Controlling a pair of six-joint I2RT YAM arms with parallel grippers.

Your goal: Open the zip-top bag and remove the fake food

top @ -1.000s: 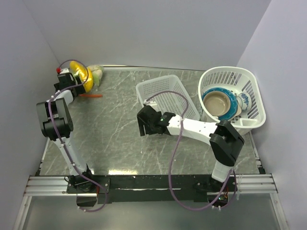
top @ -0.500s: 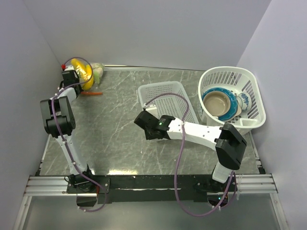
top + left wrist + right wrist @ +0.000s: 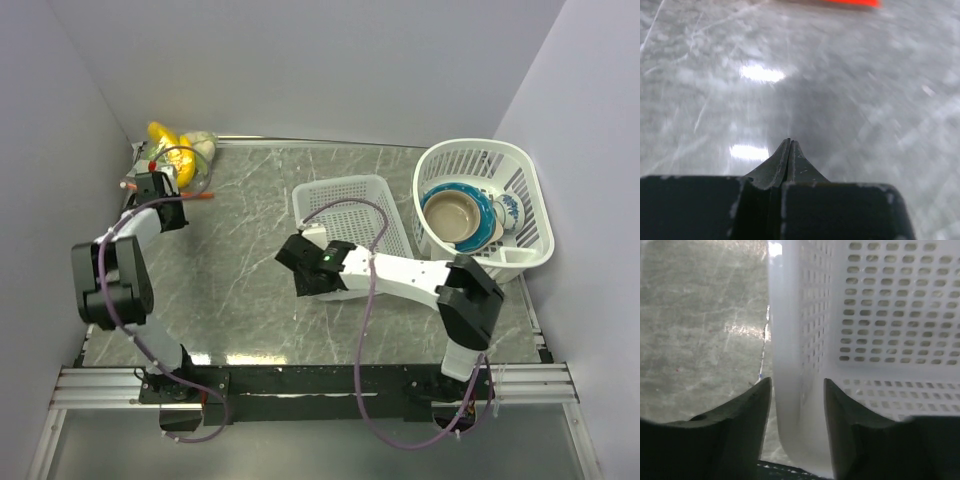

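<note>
Tabletop: grey marbled slab (image 3: 250, 230) with pale walls around it.
Bag: the clear floppy plastic zip-top bag (image 3: 185, 168) lies in the far left corner of the tabletop, close to the wall.
Food: a yellow toy banana bunch (image 3: 162, 135) and a white toy cauliflower (image 3: 203, 145) sit at the bag's far end. I cannot tell how much plastic covers them.
Zip strip: the orange-red strip (image 3: 200, 197) lies flat at the bag's near edge.
Left jaws: pressed tight together with nothing between them, low over bare tabletop just beside the bag. The strip lies ahead of the tips, not touching.
Right jaws: partly apart, well away from the bag, one on each side of a wall of the white rectangular slotted basket (image 3: 785, 315). They sit close against it, but I cannot tell if they squeeze it.
Far right: a round white slotted basket (image 3: 530, 200) holds blue and tan bowls (image 3: 455, 215).
</note>
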